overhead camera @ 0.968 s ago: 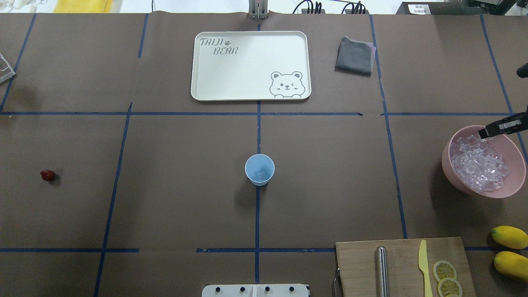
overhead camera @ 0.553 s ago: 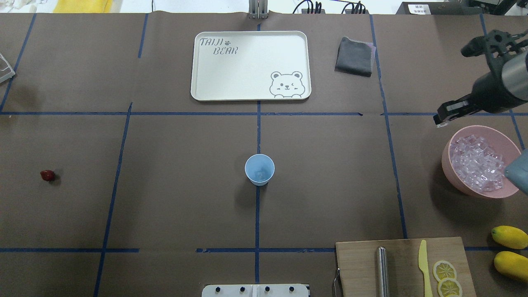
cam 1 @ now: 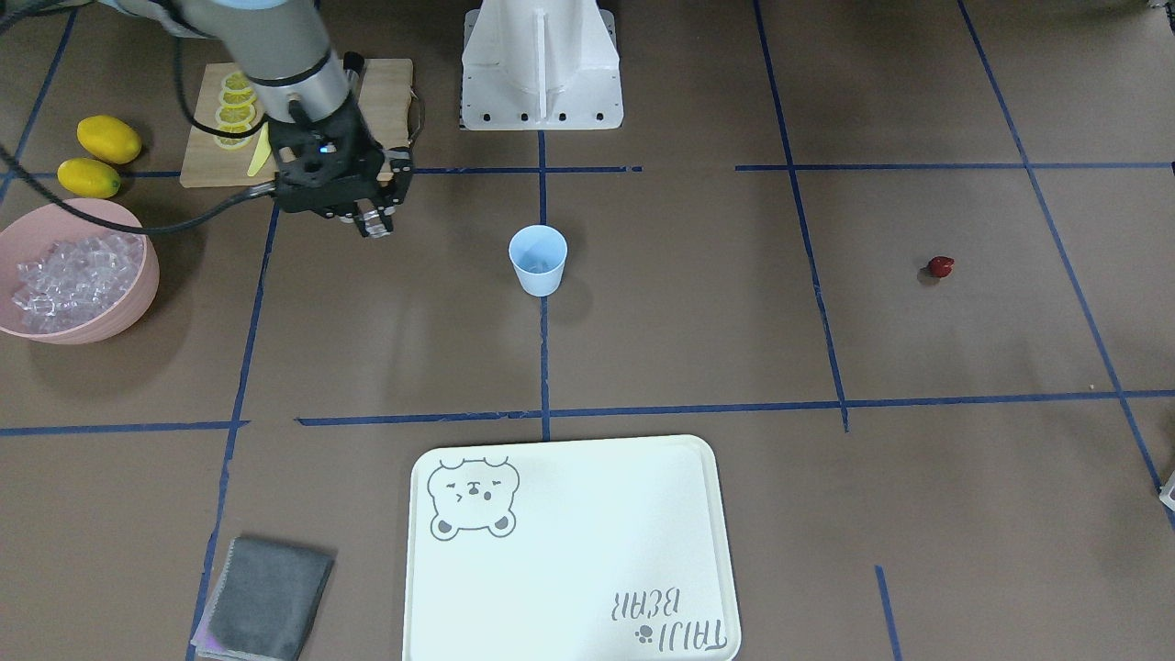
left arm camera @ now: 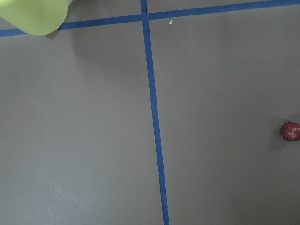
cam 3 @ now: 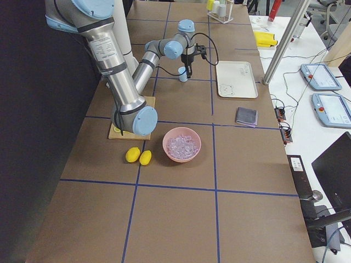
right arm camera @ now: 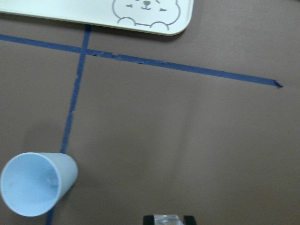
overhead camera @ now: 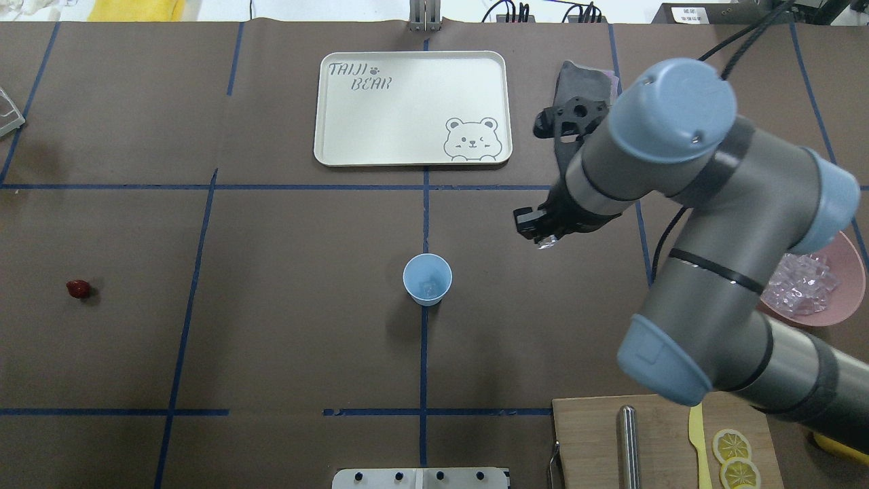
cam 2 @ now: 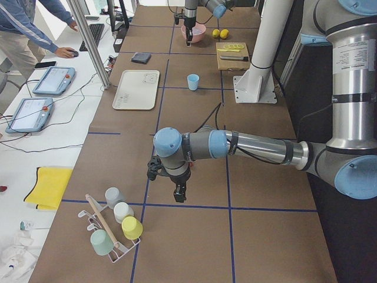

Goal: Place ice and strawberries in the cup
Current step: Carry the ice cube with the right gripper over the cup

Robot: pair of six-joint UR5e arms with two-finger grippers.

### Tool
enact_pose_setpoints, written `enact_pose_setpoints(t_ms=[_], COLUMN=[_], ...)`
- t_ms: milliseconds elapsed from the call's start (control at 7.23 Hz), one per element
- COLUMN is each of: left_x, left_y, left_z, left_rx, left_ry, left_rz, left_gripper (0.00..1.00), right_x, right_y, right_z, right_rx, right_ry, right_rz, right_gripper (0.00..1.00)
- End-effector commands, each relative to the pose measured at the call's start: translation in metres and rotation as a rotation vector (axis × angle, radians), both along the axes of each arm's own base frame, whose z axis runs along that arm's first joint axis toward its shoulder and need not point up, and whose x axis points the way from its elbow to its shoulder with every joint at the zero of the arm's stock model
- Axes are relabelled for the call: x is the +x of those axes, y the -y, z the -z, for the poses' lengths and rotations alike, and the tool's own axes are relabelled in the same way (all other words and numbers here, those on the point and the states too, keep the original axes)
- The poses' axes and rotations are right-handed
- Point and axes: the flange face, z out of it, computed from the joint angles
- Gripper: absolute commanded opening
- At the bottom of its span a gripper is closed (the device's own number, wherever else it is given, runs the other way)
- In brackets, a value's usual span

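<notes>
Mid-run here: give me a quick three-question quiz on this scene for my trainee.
1. True or false: the strawberry lies on the table, apart from the cup.
2. The right tool holds: A) the strawberry, B) an ice cube, C) nothing.
3. Fill in: more ice cubes sit in the pink ____.
Key: 1 true; 2 B; 3 bowl.
</notes>
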Motion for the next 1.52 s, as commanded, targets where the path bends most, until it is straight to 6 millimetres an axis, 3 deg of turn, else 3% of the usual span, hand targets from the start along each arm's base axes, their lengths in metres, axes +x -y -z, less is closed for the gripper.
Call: enact_pose_setpoints(t_ms=[0,138,277,691,830,968,1106,1383], left_x=[-0.001,0.0,0.0,0.0,0.0,0.0,0.0,0.0], left_y=[0.0,0.0,0.0,0.0,0.0,0.0,0.0,0.0], left_z=[-0.002,-0.003,-0.003,-0.003,-0.003,-0.003,-0.003,-0.002], left_rx=[-0.004,-0.006,-0.006,-0.006,-0.004,-0.004,-0.004,-0.003], left_ry=[0.0,0.002,0.0,0.0,0.0,0.0,0.0,0.0], left_rz=[0.001,-0.001,0.0,0.0,0.0,0.0,0.0,0.0], left_gripper=[1.0,1.0,1.0,1.0,1.0,1.0,1.0,1.0], right_x=[-0.077,-0.116,-0.138,-0.154,-0.154,-0.154,-0.153,-0.154], right_y=[-0.021,-0.019,-0.024,-0.025,-0.025,-0.024,-0.025,-0.024], right_z=[0.064,0.083,0.079,0.062,0.057,0.057,0.055,0.054], right_rx=[-0.042,-0.062,-0.057,-0.049,-0.043,-0.042,-0.047,-0.049], right_ry=[0.024,0.009,-0.01,-0.038,-0.047,-0.048,-0.049,-0.05], right_rz=[-0.068,-0.085,-0.084,-0.086,-0.082,-0.083,-0.089,-0.09], right_gripper=[0.02,0.02,0.02,0.04,0.1,0.66,0.99,1.0])
